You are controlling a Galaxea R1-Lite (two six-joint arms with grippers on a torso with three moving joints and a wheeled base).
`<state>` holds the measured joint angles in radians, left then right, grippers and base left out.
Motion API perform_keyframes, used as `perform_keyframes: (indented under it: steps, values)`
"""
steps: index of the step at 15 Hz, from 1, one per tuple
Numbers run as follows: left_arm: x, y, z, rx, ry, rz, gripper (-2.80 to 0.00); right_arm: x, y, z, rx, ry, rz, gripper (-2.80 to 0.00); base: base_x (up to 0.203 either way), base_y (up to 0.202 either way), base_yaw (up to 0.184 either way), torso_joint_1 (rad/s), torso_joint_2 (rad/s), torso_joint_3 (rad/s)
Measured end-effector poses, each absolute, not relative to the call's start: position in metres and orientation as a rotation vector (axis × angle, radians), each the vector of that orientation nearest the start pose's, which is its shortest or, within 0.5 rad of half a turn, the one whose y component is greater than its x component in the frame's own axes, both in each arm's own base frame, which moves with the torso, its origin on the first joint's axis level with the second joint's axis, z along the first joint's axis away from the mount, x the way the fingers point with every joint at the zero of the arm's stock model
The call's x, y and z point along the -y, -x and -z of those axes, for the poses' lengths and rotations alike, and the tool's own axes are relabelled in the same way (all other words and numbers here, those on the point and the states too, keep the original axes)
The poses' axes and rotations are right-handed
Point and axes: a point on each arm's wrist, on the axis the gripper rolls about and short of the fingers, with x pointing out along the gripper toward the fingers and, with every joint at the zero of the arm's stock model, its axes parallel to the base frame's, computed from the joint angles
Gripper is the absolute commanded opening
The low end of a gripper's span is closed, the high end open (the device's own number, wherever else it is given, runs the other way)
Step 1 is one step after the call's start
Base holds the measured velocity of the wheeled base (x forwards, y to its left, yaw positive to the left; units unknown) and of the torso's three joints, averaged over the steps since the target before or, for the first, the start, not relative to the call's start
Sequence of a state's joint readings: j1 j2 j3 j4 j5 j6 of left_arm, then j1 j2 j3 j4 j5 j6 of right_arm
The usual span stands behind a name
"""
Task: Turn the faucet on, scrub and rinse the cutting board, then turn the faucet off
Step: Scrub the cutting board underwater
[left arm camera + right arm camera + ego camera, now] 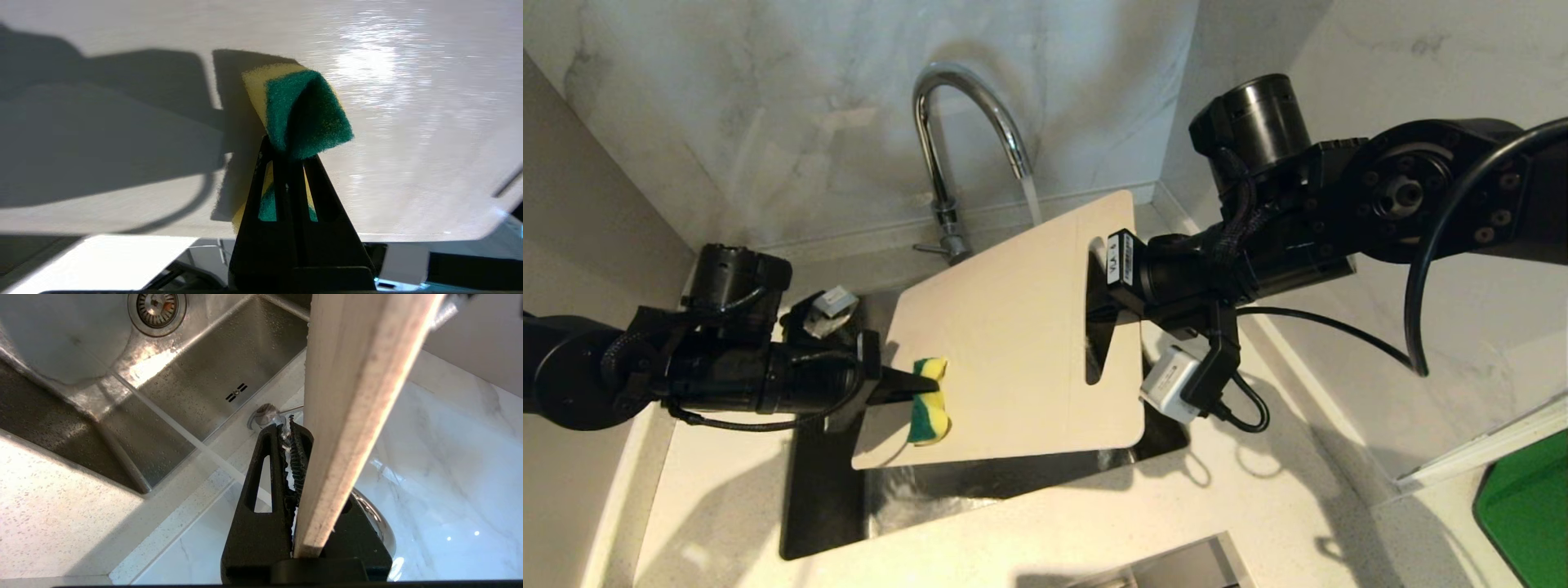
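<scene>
Cutting board, the large flat pale wooden rectangle with rounded corners and a slot handle (1013, 327), is where our work lies: we hold it tilted over the stainless steel sink basin (907, 502), which is set into the pale speckled counter (1029, 539) near its back edge. Our right end effector (1104, 306) is clamped on the board's edge at the slot, on the side toward the counter's right. The tall chrome gooseneck faucet (964, 114) stands at the counter's back edge behind the sink, and a thin stream of water (1031, 200) runs from its spout down behind the board into the sink.

Our left end effector (288, 163) is closed on a yellow sponge with a green scouring face (929, 400), pinching it so that it folds, and the sponge sits against the board's face near its lower left corner.

We judge the step in hand to be the scrubbing. To do it well, we would keep the sponge pressed flat to the face and sweep it in overlapping strokes from the upper corner toward the lower edge, so the run-off carries the dirt into the sink. The right grip should hold firm against that push, since the wet wood looks likely to slip or swing. The board's far side would also want a pass.
</scene>
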<state>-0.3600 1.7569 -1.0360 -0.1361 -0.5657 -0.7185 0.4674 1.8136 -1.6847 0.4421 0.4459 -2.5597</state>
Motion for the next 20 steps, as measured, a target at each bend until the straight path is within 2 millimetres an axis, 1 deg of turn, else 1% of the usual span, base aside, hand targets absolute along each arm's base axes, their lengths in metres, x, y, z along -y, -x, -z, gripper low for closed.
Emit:
perform_keyframes:
  steps: [3, 7, 10, 12, 14, 16, 17, 19, 20]
  values:
    - [0.104, -0.296, -0.169, -0.891, 0.702, 0.596, -2.80, -0.161, -0.298, -0.291, 0.889, 2.257, -1.061, -2.80, 0.000, 0.000, 0.000, 0.000, 0.00, 0.000]
    - [0.066, -0.297, -0.153, -0.865, 0.716, 0.531, -2.80, -0.161, -0.297, -0.292, 0.893, 2.256, -1.057, -2.80, 0.000, 0.000, 0.000, 0.000, 0.00, 0.000]
    - [0.041, -0.297, -0.141, -0.853, 0.686, 0.481, -2.80, -0.160, -0.296, -0.293, 0.890, 2.252, -1.056, -2.80, 0.000, 0.000, 0.000, 0.000, 0.00, 0.000]
    - [0.031, -0.298, -0.134, -0.856, 0.680, 0.458, -2.80, -0.160, -0.295, -0.295, 0.886, 2.243, -1.043, -2.80, 0.000, 0.000, 0.000, 0.000, 0.00, 0.000]
    - [0.028, -0.299, -0.132, -0.861, 0.687, 0.448, -2.80, -0.159, -0.294, -0.295, 0.885, 2.243, -1.031, -2.80, 0.000, 0.000, 0.000, 0.000, 0.00, 0.000]
    - [0.028, -0.297, -0.138, -0.847, 0.705, 0.456, -2.80, -0.157, -0.291, -0.292, 0.875, 2.237, -1.048, -2.80, 0.000, 0.000, 0.000, 0.000, 0.00, 0.000]
    - [0.028, -0.296, -0.147, -0.824, 0.720, 0.462, -2.80, -0.156, -0.289, -0.289, 0.870, 2.232, -1.060, -2.80, 0.000, 0.000, 0.000, 0.000, 0.00, 0.000]
    - [0.027, -0.291, -0.172, -0.758, 0.748, 0.477, -2.80, -0.155, -0.287, -0.285, 0.865, 2.224, -1.049, -2.80, 0.000, 0.000, 0.000, 0.000, 0.00, 0.000]
    - [0.027, -0.286, -0.188, -0.712, 0.755, 0.490, -2.80, -0.154, -0.285, -0.284, 0.862, 2.220, -1.038, -2.80, 0.000, 0.000, 0.000, 0.000, 0.00, 0.000]
